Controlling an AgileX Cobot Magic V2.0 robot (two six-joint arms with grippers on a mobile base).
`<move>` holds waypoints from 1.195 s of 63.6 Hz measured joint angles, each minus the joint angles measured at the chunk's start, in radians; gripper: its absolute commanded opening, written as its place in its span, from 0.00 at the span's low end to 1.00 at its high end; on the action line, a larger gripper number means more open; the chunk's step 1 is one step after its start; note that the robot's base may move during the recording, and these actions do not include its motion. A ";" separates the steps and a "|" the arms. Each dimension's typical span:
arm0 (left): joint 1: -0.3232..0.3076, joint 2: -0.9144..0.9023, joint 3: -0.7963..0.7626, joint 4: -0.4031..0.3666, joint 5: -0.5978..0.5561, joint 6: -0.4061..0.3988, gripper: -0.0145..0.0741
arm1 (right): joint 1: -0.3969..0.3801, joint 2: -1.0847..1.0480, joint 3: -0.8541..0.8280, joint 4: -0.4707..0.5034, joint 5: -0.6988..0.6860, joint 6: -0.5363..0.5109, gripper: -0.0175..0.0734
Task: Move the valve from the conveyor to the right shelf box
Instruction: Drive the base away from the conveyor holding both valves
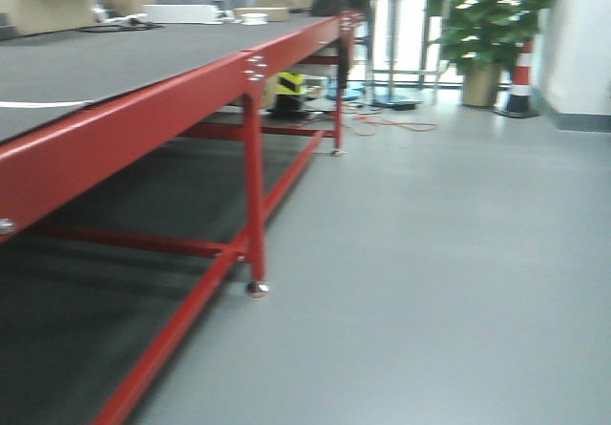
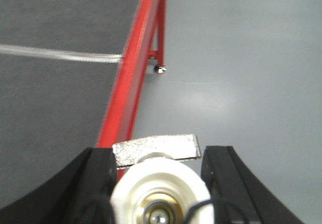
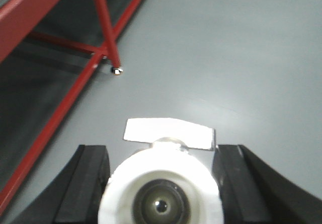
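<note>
**Item 1. left pincer**: black fingers pressed in on either side of the left valve. The valve has a white round body with a brass-coloured bore facing the wrist camera. Its flat metal handle lies across the gap at the fingertips.

**Item 2. right pincer**: likewise clamped, black fingers flanking the right valve. This one has a white body, a dark bore and a pale flat handle just beyond the tips.

**Item 3. workbench**: red-framed with a dark grey top. Its red edge rail runs forward from just under the left pincer's tips, with the grey top spreading to that pincer's left. A pale strip crosses the top further ahead and stops at the rail. From the right pincer the frame sits ahead and to the left.

**Item 4. foot**: a small shiny foot under a red leg, ahead-left of the right pincer and ahead of the left one.

**Item 5. floor**: smooth grey, lying below and ahead of both pincers and to the right of the bench.

**Item 6. far end, well beyond both pincers.**
- A yellow-and-black object under the bench.
- An orange cable on the floor.
- A potted plant.
- A striped cone.
- Pale boxes at the bench's far end; the blur hides their detail.
</note>
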 measured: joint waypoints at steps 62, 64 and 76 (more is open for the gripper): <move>0.000 0.000 0.000 -0.002 0.000 0.000 0.04 | 0.000 0.000 0.000 0.000 0.000 0.000 0.02; 0.000 0.000 0.000 -0.002 0.000 0.000 0.04 | 0.000 0.000 0.000 0.000 0.000 0.000 0.02; 0.000 0.000 0.000 -0.002 0.000 0.000 0.04 | 0.000 0.000 0.000 0.000 0.000 0.000 0.02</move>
